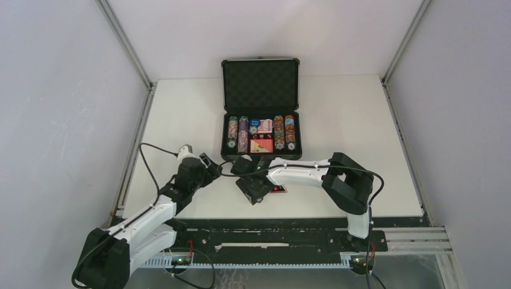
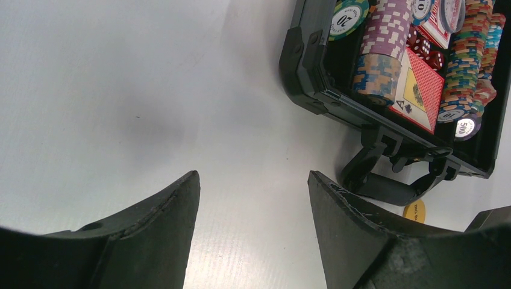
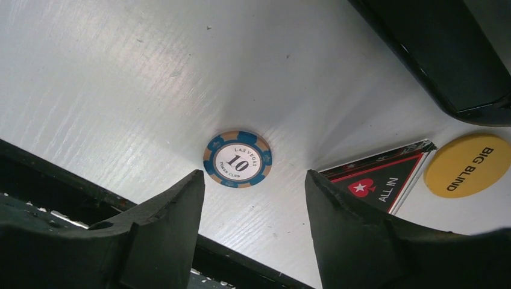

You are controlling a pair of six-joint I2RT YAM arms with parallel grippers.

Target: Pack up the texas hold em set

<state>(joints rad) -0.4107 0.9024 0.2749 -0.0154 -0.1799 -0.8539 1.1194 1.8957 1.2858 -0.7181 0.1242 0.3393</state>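
Left claw (image 2: 253,180): jaws wide, nothing between them. It hung low over the bare table (image 2: 120,90), just off the near-left corner of the briefcase (image 1: 260,83).

Right claw (image 3: 253,176): released, jaws apart, gripping nothing. A blue-and-tan "10" chip (image 3: 237,159) lay flat on the table just ahead of the gap between my right fingers, clear of both. To its right was the black triangular ALL IN button (image 3: 376,183), with the yellow BIG BLIND button (image 3: 467,164) just beside that. I couldn't tell whether those two touched. All three sat outside the case, near its front wall.

The briefcase stood open mid-table, lid upright on the far side, foam-lined. Its handle (image 2: 385,186) pointed my way and lay on the table. Inside, chip stacks (image 1: 241,133) lay in rows down the left and right sides. A red card box (image 2: 416,90) sat centre-front with small red dice (image 2: 422,48) just behind it.
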